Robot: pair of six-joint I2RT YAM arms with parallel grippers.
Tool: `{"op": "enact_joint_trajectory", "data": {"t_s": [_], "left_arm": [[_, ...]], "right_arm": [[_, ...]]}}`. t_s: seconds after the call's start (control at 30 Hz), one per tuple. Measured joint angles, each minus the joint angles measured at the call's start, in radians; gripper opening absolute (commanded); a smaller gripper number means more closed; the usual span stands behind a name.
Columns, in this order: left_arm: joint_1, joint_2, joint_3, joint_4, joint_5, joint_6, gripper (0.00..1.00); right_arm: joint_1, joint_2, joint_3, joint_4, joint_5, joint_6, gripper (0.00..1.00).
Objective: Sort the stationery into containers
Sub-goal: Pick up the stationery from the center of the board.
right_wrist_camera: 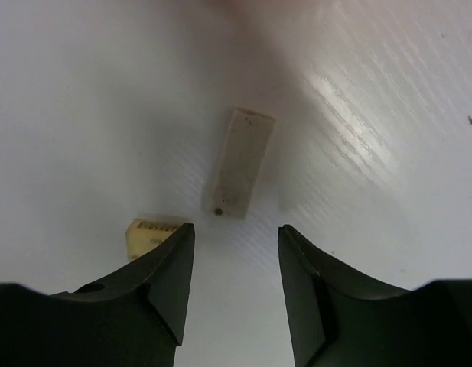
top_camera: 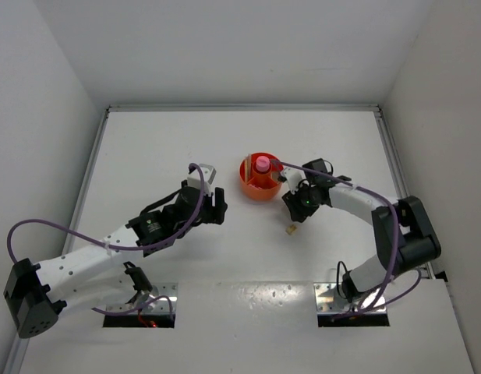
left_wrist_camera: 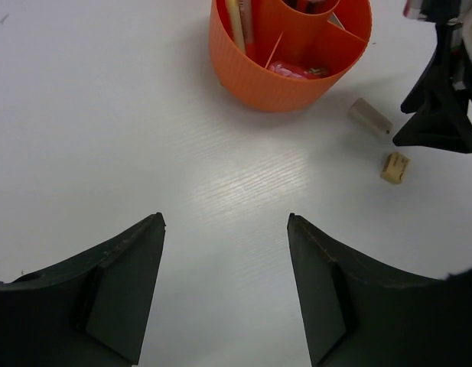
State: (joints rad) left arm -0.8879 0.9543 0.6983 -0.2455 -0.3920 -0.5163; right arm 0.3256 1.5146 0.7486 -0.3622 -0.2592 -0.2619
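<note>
The orange organiser stands mid-table, with the pink-capped tube upright in its central well. One outer compartment holds the cream stick and the pink pen; a neighbouring one holds the pink and green erasers. The beige eraser lies flat on the table just near and right of the organiser, apart from its wall. The tan cube sits nearer again, close beside the eraser but not touching it. The right gripper hangs low over these two pieces, jaws moderately apart and empty; the eraser lies just beyond its fingertips and the cube is partly hidden behind one finger. The left gripper sits to the near left of the organiser, facing it, jaws wide apart with only bare table between them.
</note>
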Motion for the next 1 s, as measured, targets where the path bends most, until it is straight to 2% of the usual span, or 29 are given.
{"op": "enact_joint_trajectory", "data": {"t_s": [0.1, 0.33, 0.43, 0.6, 0.77, 0.87, 1.0], "left_arm": [[0.000, 0.000, 0.000, 0.000, 0.001, 0.000, 0.71], [0.000, 0.000, 0.000, 0.000, 0.003, 0.000, 0.71], [0.000, 0.000, 0.000, 0.000, 0.003, 0.000, 0.71], [0.000, 0.000, 0.000, 0.000, 0.003, 0.000, 0.71], [0.000, 0.000, 0.000, -0.001, 0.003, 0.000, 0.71], [0.000, 0.000, 0.000, -0.001, 0.003, 0.000, 0.71], [0.000, 0.000, 0.000, -0.002, 0.003, 0.001, 0.71]], "right_arm": [[0.016, 0.061, 0.008, 0.037, 0.028, 0.030, 0.55], [0.031, 0.088, 0.013, 0.102, 0.061, 0.076, 0.55], [0.031, 0.111, 0.020, 0.122, 0.069, 0.084, 0.50], [0.031, 0.139, 0.032, 0.150, 0.076, 0.092, 0.38], [0.030, 0.142, 0.036, 0.155, 0.078, 0.095, 0.02], [0.026, 0.119, 0.042, 0.113, 0.068, 0.085, 0.00], [0.027, 0.010, 0.072, -0.035, 0.100, 0.027, 0.00]]}}
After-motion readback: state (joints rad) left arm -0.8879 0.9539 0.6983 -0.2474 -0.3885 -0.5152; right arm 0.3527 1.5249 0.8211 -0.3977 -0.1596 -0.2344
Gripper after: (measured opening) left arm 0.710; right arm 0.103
